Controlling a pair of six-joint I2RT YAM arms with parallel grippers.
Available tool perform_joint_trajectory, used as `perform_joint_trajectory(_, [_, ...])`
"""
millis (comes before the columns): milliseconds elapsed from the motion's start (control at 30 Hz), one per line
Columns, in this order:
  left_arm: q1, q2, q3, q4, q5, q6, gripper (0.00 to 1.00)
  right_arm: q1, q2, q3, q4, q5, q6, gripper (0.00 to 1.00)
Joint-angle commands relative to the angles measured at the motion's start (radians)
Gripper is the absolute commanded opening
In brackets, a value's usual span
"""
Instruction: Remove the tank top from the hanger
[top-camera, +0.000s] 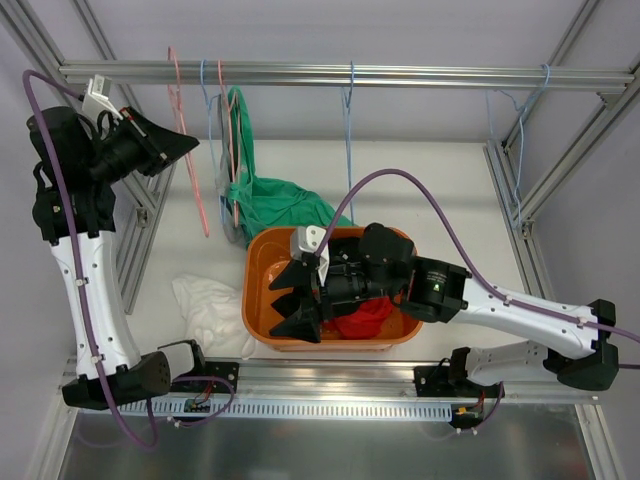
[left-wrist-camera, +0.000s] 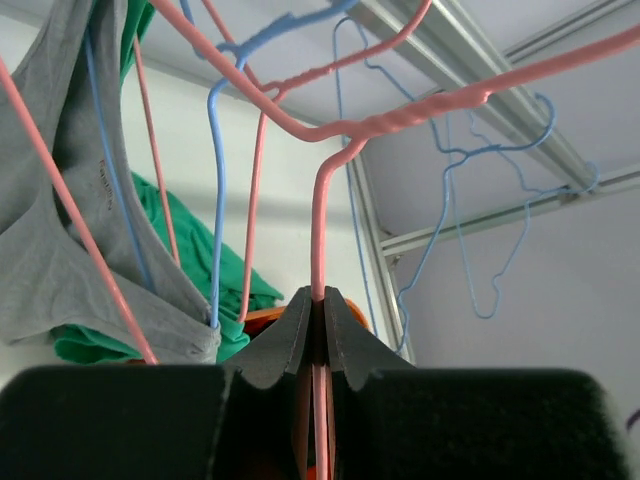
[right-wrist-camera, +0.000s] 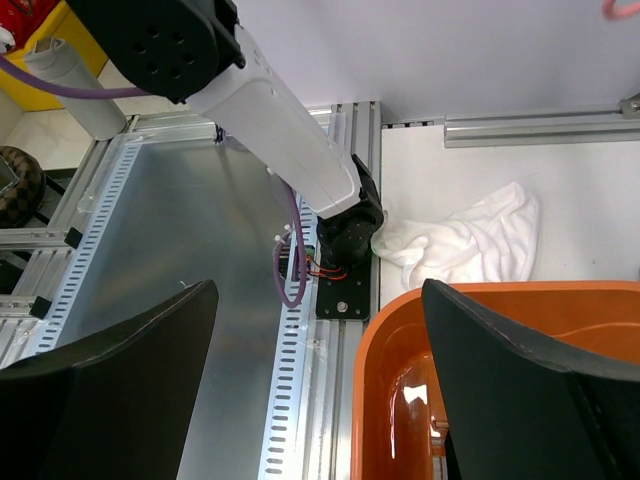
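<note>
A grey tank top (left-wrist-camera: 45, 215) hangs among pink and blue wire hangers at the left of the left wrist view, with a green garment (left-wrist-camera: 190, 255) behind it. From above, the green garment (top-camera: 275, 195) hangs from the rail and drapes onto the table. My left gripper (top-camera: 188, 146) is raised near the rail. It is shut (left-wrist-camera: 320, 296) on the wire of a pink hanger (left-wrist-camera: 322, 215), which shows as a thin pink line from above (top-camera: 192, 180). My right gripper (top-camera: 296, 300) is open and empty over the left rim of the orange basin (top-camera: 262, 250).
The basin holds a red garment (top-camera: 364, 316). A white cloth (top-camera: 208, 298) lies left of it and also shows in the right wrist view (right-wrist-camera: 470, 240). More blue hangers (top-camera: 348, 95) hang from the rail (top-camera: 420, 72). Frame posts (top-camera: 545, 170) stand at both sides.
</note>
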Motion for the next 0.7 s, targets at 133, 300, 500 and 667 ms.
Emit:
perform_joint_trajectory(133, [0.155,0.051,0.037,0.205,0.371,-0.139,0.0,-0.003,-0.054,-0.024,0.021,0.025,-0.036,0.89])
perform_joint_trajectory(300, [0.223,0.108,-0.001,0.223,0.436,-0.147,0.0,-0.003,-0.039,-0.018,0.024,0.004,-0.036,0.89])
perform_joint_trajectory(500, [0.28,0.197,-0.023,0.228,0.486,-0.121,0.0,-0.003,-0.021,-0.018,0.043,-0.025,-0.021,0.89])
perform_joint_trajectory(667, [0.292,0.261,-0.018,0.226,0.524,-0.104,0.0,-0.003,-0.007,-0.017,0.049,-0.036,-0.018,0.89])
